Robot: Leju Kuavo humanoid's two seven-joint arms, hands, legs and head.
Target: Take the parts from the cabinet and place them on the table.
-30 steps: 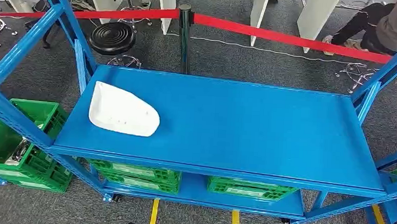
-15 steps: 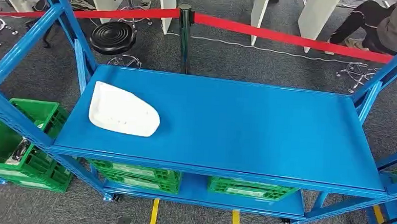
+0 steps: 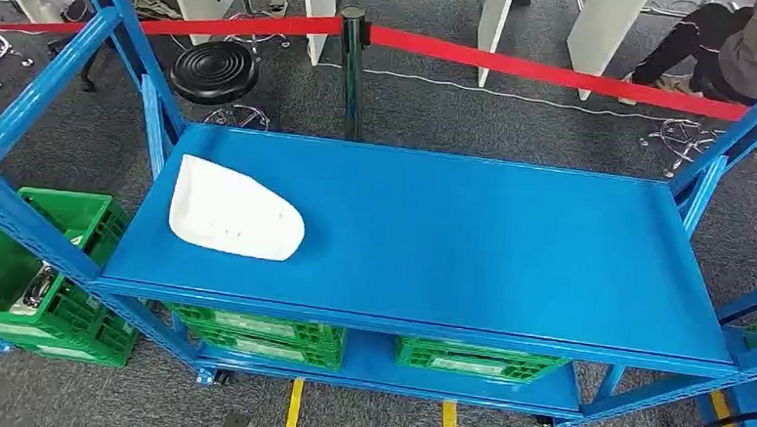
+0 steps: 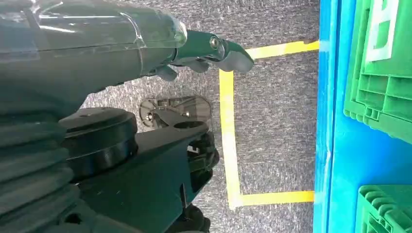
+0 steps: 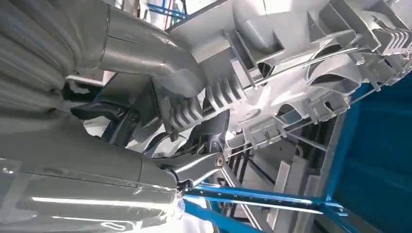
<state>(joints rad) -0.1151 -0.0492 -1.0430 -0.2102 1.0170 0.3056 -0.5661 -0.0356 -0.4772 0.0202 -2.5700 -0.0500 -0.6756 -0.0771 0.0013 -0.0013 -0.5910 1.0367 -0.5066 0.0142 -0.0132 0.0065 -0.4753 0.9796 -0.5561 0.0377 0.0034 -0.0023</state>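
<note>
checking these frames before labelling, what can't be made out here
- Grey ribbed part, right wrist view: the right robot hand grips it, but its whole shape is cut off by the picture's edges.
- Green crates under the blue shelf, head view: the shelf hides their contents.
- Left robot hand, left wrist view: its own grey cover hides most fingers, so open or shut is unclear.

**Wide blue shelf lies mostly bare**

One white part sits at the left end of the blue shelf top; the surface to its right lies bare. Blue uprights flank both ends. A red barrier tape runs behind; green crates fill the tier below.
</note>
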